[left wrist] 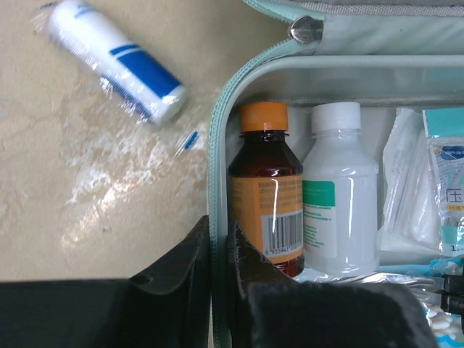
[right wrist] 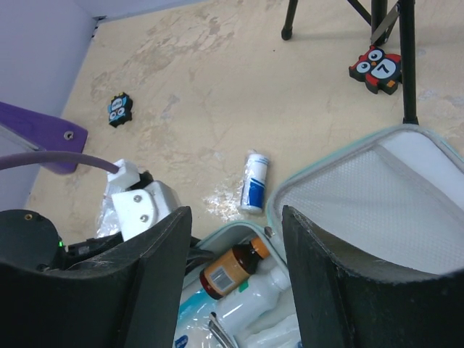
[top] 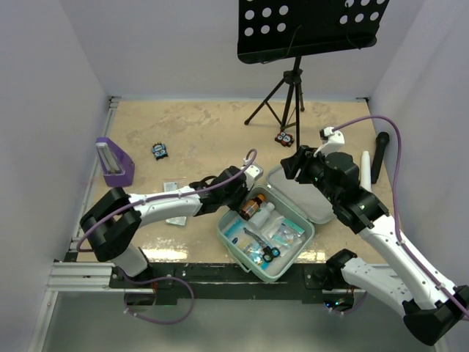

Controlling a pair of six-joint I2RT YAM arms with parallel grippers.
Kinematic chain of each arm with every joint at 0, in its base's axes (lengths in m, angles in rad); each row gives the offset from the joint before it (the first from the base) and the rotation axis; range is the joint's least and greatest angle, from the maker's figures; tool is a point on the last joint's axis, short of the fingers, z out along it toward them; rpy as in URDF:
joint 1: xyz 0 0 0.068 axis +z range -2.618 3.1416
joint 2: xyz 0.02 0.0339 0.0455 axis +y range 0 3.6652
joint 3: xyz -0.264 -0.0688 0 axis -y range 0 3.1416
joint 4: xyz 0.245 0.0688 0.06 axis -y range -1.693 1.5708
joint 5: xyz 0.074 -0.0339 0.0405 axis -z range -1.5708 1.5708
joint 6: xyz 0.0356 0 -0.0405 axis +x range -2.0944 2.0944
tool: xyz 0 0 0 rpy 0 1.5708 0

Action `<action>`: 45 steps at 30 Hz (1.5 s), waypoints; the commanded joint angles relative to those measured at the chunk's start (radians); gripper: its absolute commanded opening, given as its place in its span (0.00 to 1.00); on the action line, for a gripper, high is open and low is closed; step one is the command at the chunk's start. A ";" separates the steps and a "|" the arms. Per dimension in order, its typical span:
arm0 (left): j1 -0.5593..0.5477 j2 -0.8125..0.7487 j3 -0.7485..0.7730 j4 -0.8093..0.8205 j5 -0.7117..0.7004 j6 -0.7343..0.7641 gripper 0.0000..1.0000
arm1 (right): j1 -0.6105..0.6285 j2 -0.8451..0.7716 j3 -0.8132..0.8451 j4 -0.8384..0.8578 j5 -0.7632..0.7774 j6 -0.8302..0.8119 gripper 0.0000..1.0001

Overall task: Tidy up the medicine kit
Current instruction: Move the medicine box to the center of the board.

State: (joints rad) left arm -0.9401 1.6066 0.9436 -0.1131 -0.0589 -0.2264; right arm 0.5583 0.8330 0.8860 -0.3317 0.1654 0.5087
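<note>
**Clerk:** Where did the kit stand, and in what condition?

**Inspector:** The mint-green soft square medicine kit (top: 304, 196) lay open at the near middle of the tan surface (top: 198, 132), set cornerwise between the two arms. Its corners were rounded, a zip ran along the rim, and the hinged lid was thrown back on the far right side, showing a pale textured lining.

**Clerk:** And the contents?

**Inspector:** An amber bottle with an orange cap (left wrist: 264, 196) lay against the left wall, with a white plastic bottle (left wrist: 339, 196) touching it. Clear sachets and teal packets filled the rest.

**Clerk:** And the arms?

**Inspector:** The left gripper (left wrist: 219, 246) had its jaws nearly together, pinching the kit's left wall. The right gripper (right wrist: 233, 217) hung by the lid's far corner with its jaws spread, holding nothing.

**Clerk:** Anything loose?

**Inspector:** A wrapped white roll with blue stripes (left wrist: 119, 61) lay on the surface just beside the kit.
</note>
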 commanded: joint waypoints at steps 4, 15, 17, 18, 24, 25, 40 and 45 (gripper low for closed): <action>0.024 -0.171 -0.097 -0.068 0.022 -0.080 0.00 | 0.005 -0.003 0.024 0.039 0.000 0.007 0.57; 0.141 -0.321 -0.195 -0.143 -0.059 -0.151 0.00 | 0.005 -0.009 0.002 0.071 -0.015 0.016 0.57; 0.161 -0.341 -0.209 -0.160 -0.081 -0.165 0.00 | 0.003 -0.011 -0.002 0.075 -0.021 0.016 0.57; 0.173 -0.350 -0.215 -0.164 -0.096 -0.171 0.00 | 0.003 -0.012 -0.004 0.080 -0.023 0.016 0.57; 0.256 -0.398 -0.252 -0.192 -0.136 -0.209 0.00 | 0.005 -0.009 -0.007 0.095 -0.043 0.014 0.57; 0.271 -0.402 -0.259 -0.195 -0.140 -0.215 0.00 | 0.005 -0.009 -0.010 0.097 -0.046 0.014 0.57; 0.400 -0.413 -0.259 -0.215 -0.223 -0.349 0.00 | 0.005 -0.041 -0.073 0.120 -0.078 0.030 0.57; 0.416 -0.416 -0.256 -0.195 -0.248 -0.425 0.00 | 0.005 -0.055 -0.093 0.135 -0.090 0.037 0.57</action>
State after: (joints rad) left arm -0.5495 1.2125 0.6624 -0.3500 -0.2550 -0.5350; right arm 0.5583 0.8005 0.8032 -0.2531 0.0948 0.5316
